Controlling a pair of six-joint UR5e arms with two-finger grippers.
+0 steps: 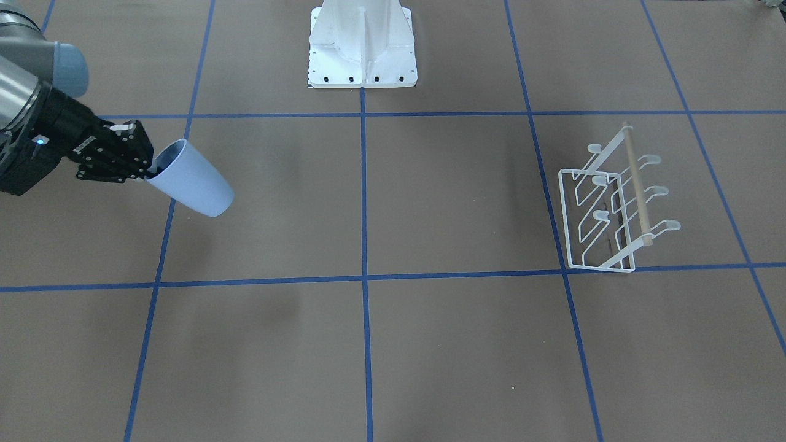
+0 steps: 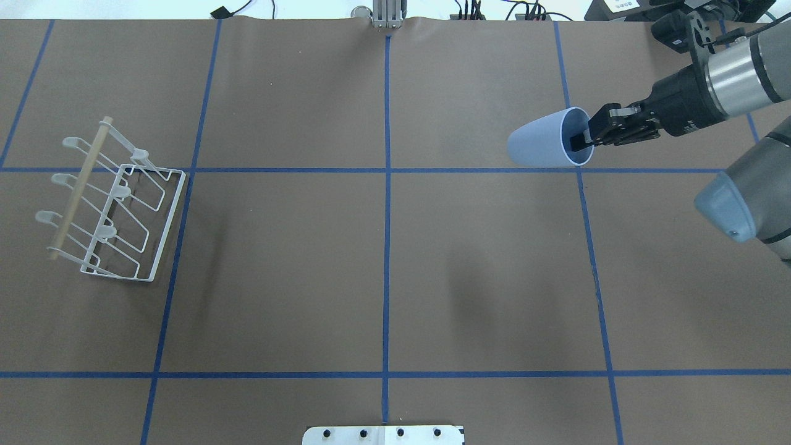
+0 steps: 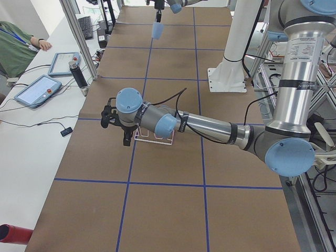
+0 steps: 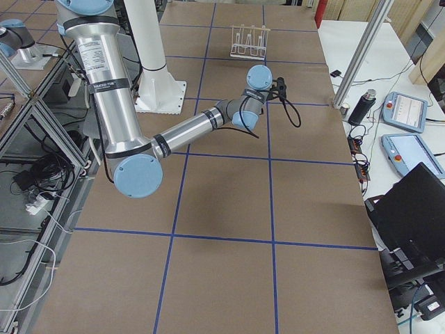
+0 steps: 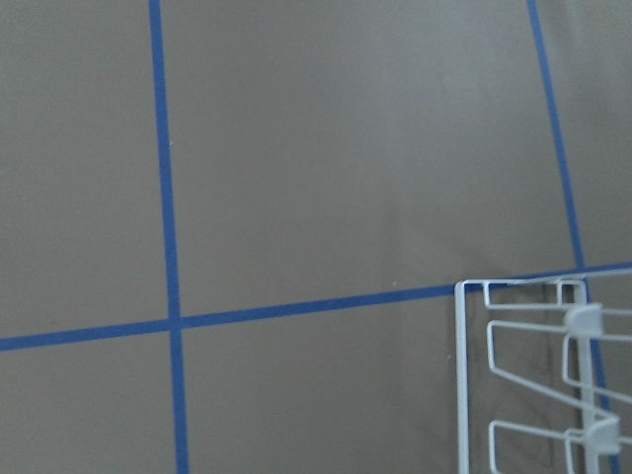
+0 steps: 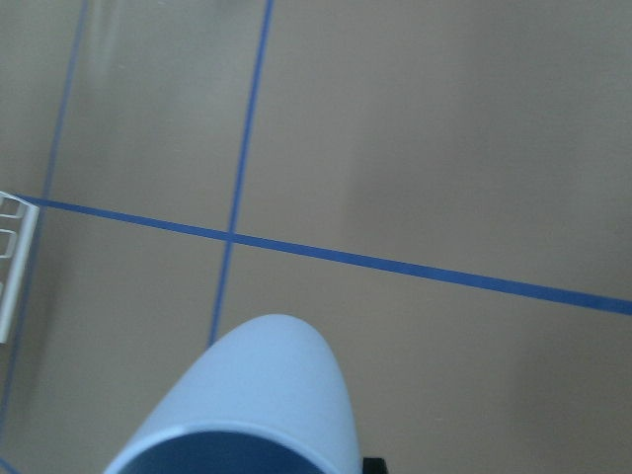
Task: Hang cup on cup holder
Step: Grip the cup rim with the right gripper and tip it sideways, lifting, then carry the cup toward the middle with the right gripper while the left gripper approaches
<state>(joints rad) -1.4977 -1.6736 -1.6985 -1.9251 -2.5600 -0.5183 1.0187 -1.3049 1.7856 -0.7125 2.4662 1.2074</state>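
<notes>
1. Cup (image 6: 267, 395), tipped sideways in the air: your right gripper (image 2: 584, 139) pinches its rim, one finger inside, probably so the mouth can meet a prong.
2. Rack (image 2: 80, 187) stands well apart.
3. Left gripper (image 3: 113, 118): open and empty.

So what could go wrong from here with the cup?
1. The right gripper pinches the cup only at its rim, with the body sticking out sideways. It may slip or swing on the long carry.
2. The cup holder stands free across the table. Pushing the cup onto a prong could slide or tip it.
</notes>
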